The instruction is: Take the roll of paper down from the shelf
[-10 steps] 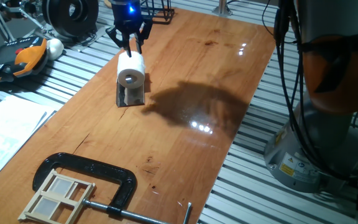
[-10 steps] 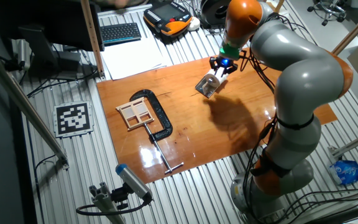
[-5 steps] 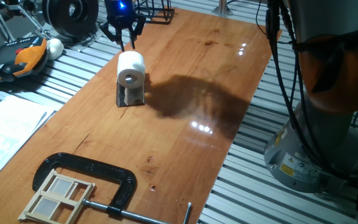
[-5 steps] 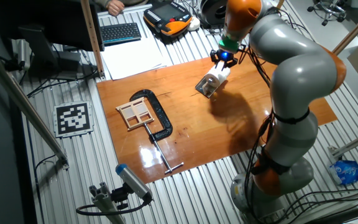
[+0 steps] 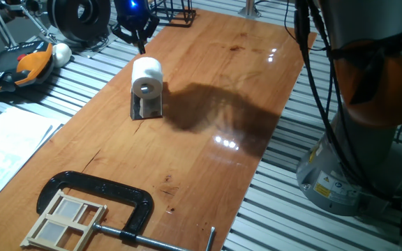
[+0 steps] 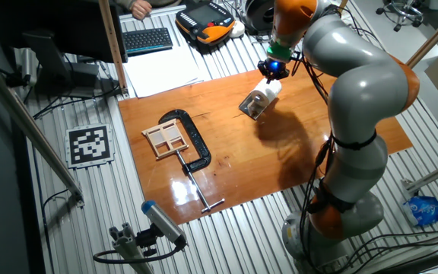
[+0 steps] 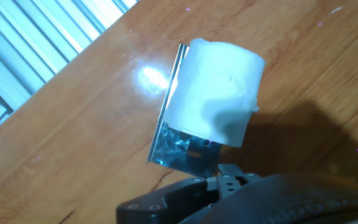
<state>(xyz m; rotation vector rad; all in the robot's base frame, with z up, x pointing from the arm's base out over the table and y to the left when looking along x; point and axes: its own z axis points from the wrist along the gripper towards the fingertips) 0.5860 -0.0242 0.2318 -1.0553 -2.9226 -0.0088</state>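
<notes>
Overhead, tool (image 5: 136, 29) raised behind roll of paper (image 5: 146, 77), fingers pointing down

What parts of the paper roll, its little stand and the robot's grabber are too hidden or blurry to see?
- Tool: small and dark in both fixed views; but nearly shut. In the hand view the fingers show only in part.
- Shelf: hand view shows only a shiny part; the roll of paper covers the rest.
- Roll's hollow core: hidden in the hand view, too small in the other fixed view.

Glossy wooden tabletop (image 5: 208, 139) with light glare on a ribbed metal bench (image 6: 74, 198), keyboard (image 6: 146, 39) beyond.
</notes>
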